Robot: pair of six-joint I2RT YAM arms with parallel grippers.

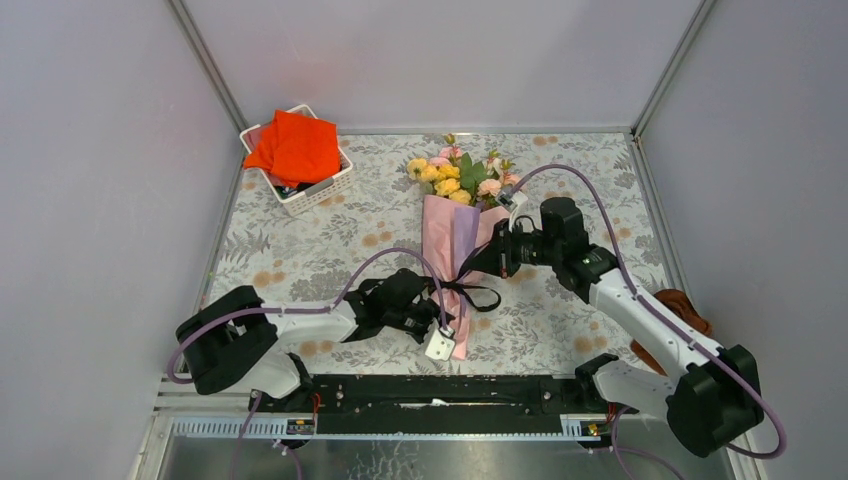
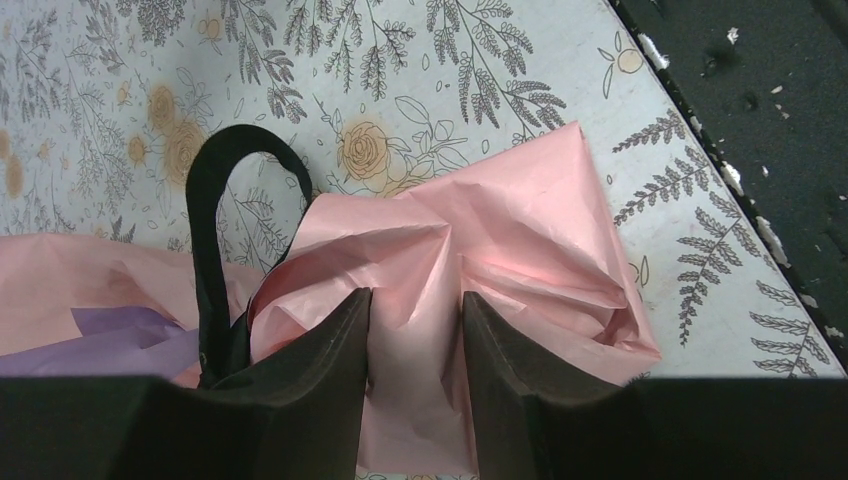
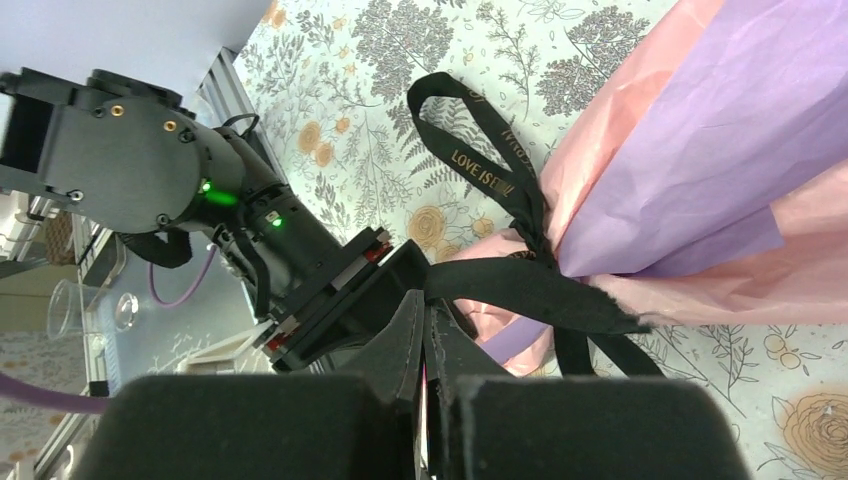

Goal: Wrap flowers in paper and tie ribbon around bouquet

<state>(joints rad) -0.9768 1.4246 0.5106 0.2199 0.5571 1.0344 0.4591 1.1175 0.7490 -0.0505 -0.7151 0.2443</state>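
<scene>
Left gripper [image 2: 415,300] pinches the pink paper [image 2: 520,200] at the narrow tail of the bouquet [image 1: 452,225], which lies mid-table on the tablecloth [image 1: 330,250]. Right gripper [image 3: 428,300], jaws together, nips one end of the ribbon [image 3: 490,165]. Flowers [image 1: 455,175] look wrapped and the ribbon knotted; I'd say only tightening the bow remains.

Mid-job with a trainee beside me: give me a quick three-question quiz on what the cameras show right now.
1. True or false: the bouquet lies with its flowers toward the arms' bases.
2. Fill in: the right gripper has its jaws shut on the black ______.
3. What sits between the jaws of the left gripper?
A. the orange cloth
B. the pink paper
C. the white basket

Key
1. False: the flowers point away from the bases.
2. ribbon
3. B
</scene>
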